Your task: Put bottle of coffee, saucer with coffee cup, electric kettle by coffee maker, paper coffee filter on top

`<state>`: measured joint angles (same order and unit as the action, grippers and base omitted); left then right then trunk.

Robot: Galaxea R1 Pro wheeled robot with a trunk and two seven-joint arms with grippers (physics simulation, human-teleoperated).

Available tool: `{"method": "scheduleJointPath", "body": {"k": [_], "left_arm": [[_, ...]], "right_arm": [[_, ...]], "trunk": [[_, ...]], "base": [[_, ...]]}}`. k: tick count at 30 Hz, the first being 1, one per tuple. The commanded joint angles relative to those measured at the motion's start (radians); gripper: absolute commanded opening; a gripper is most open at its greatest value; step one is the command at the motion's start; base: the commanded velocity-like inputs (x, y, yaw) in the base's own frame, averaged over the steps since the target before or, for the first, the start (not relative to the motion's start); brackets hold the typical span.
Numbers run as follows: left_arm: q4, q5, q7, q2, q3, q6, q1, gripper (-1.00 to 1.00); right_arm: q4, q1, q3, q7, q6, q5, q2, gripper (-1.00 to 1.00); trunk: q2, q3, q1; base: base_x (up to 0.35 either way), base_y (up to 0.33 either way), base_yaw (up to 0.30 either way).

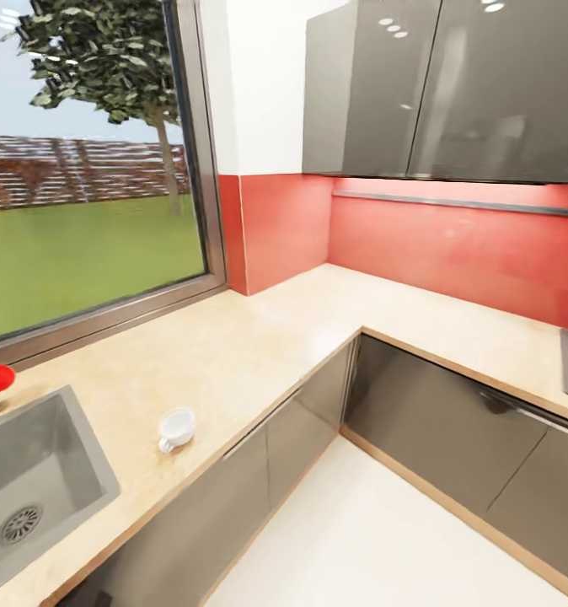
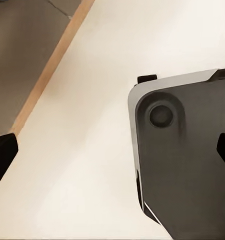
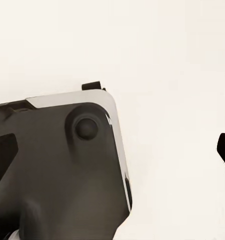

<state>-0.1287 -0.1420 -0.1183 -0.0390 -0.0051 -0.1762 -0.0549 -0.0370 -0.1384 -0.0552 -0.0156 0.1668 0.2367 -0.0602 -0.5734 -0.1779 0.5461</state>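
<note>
White coffee cup (image 1: pixel 176 428) upright on countertop (image 1: pixel 233 354) near sink (image 1: pixel 31 472) | no writing legible | both hands spread, empty

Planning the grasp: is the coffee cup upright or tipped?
Upright: the coffee cup stands on the countertop, its mouth facing up.

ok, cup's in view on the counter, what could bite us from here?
1. The small white coffee cup stands upright near the front edge of the beige countertop; a clumsy approach could knock it off.
2. It also sits close to the grey steel sink, so a nudge that way may drop it in.
3. Both wrist views look down at floor and the robot's base, so reaching means a long arm lift.
</note>
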Motion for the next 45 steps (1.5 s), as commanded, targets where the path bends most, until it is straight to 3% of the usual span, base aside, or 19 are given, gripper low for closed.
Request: {"method": "scheduleJointPath", "body": {"k": [1,18,29,45], "left_arm": [[0.001,-0.01,-0.006,0.0,0.0,-0.003,-0.001,1.0],[0.001,-0.011,-0.006,0.001,-0.001,-0.003,-0.001,1.0],[0.001,-0.017,-0.004,0.011,-0.007,-0.003,0.0,1.0],[0.001,-0.015,-0.006,0.011,-0.004,-0.003,-0.001,1.0]], "right_arm": [[0.0,0.0,-0.006,-0.002,0.002,0.007,0.0,1.0],[0.0,0.0,-0.006,-0.002,0.002,0.007,0.0,1.0],[0.0,0.0,-0.006,-0.002,0.002,0.007,0.0,1.0],[0.0,0.0,-0.006,-0.001,0.002,0.007,0.0,1.0]], "trunk": [[-0.001,-0.002,0.0],[-0.001,-0.002,0.0],[-0.001,-0.002,0.0],[-0.001,-0.002,0.0]], "base": [[-0.3,-0.126,0.278],[-0.262,-0.026,0.278],[0.025,-0.18,0.278],[0.191,-0.228,0.278]]}}
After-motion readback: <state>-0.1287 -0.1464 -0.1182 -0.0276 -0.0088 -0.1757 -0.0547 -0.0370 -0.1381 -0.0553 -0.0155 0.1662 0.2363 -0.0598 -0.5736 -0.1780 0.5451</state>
